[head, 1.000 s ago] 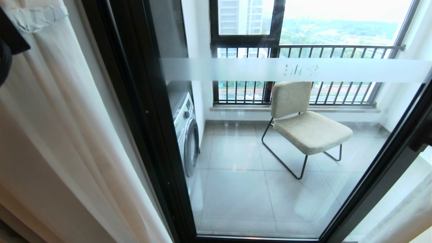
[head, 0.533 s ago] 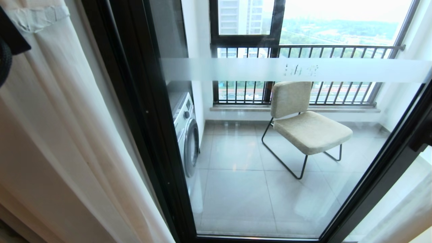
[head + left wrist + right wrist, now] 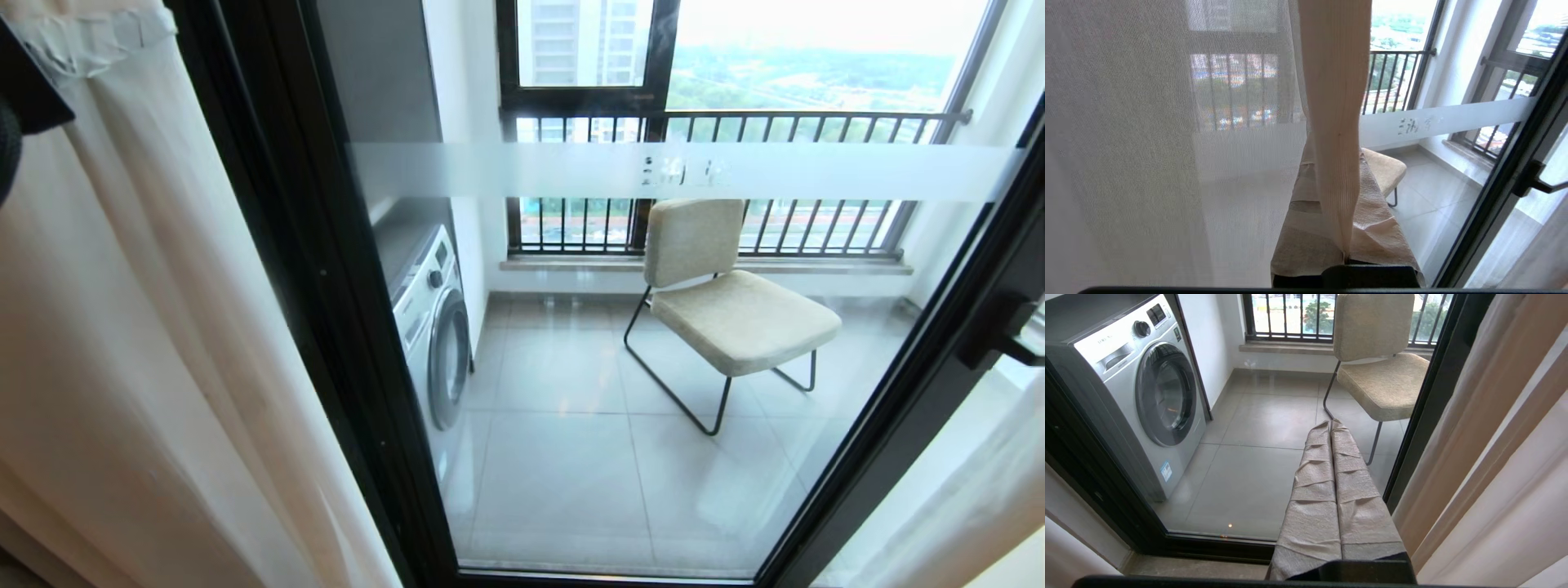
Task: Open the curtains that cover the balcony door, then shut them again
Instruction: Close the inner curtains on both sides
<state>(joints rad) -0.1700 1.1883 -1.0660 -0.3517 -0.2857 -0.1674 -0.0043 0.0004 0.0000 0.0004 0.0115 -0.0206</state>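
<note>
The left gripper [image 3: 1345, 253], beside the balcony door [image 3: 571, 367], is clamped on a fold of the curtains [image 3: 1337, 122]; the right gripper [image 3: 1333, 498] hangs closed and empty before the glass. The curtains [image 3: 147, 327] hang on both sides of the door. Beyond stands a chair [image 3: 727, 302]. The thin fold could slip free if the pull jerks.

daylight — from windows [image 3: 816, 73] | overexposed sky | bowed edges — wide-angle
</note>
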